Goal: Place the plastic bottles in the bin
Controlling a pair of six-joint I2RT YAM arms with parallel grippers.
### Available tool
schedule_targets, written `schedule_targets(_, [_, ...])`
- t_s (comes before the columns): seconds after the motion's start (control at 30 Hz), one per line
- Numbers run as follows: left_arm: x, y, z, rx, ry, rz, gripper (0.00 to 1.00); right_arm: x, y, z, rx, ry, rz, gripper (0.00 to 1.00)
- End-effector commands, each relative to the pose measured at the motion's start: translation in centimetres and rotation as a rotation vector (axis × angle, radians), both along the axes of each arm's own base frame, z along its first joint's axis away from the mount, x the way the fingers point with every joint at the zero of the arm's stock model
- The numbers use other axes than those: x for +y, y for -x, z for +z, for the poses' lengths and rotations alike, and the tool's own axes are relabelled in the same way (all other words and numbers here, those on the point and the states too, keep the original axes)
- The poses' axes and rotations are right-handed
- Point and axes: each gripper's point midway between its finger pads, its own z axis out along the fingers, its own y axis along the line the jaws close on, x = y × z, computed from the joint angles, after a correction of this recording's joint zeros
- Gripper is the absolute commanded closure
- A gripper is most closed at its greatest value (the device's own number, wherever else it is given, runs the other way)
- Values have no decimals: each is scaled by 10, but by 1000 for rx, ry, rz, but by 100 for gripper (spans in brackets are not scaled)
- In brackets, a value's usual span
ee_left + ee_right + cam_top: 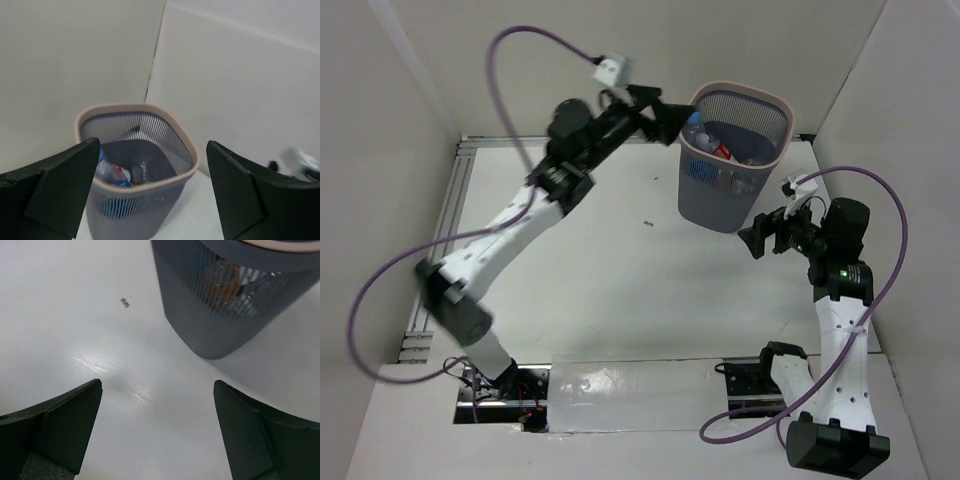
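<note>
Top external: spread wide and empty, left gripper (674,120) just beside the bin (713,205) rim, right gripper (752,240) near its wall; inside, plastic bottles (722,150) lying heaped

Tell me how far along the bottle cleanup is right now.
Done: several bottles lie inside the bin. In hand: nothing; the left hand at the rim and the right hand beside the bin are open and empty. Left: no bottle shows on the table, so it looks finished.
</note>
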Motion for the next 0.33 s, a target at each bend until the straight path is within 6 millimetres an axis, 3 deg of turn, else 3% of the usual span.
schedule_targets(0.0, [62, 60, -18, 0, -109, 2, 0, -24, 1, 18, 4, -40, -220, 1])
schedule_targets(0.03, [76, 67, -44, 57, -145, 23, 0, -25, 6, 25, -23, -39, -238, 1])
schedule_targets(0.07, [102, 89, -39, 39, -133, 67, 0, -30, 7, 27, -36, -28, -266, 1])
schedule_targets(0.1, [111, 92, -92, 145, -179, 81, 0, -29, 10, 26, -41, -27, -267, 1])
schedule_targets(0.2, [159, 115, -143, 258, -186, 146, 0, -34, 13, 14, -2, -29, -304, 1])
schedule_targets(0.23, [169, 120, -153, 280, -181, 164, 0, -37, 11, 2, 41, -27, -319, 1])
schedule_targets(0.3, [186, 127, -181, 343, -190, 194, 0, -45, 7, -4, 56, -25, -369, 1])
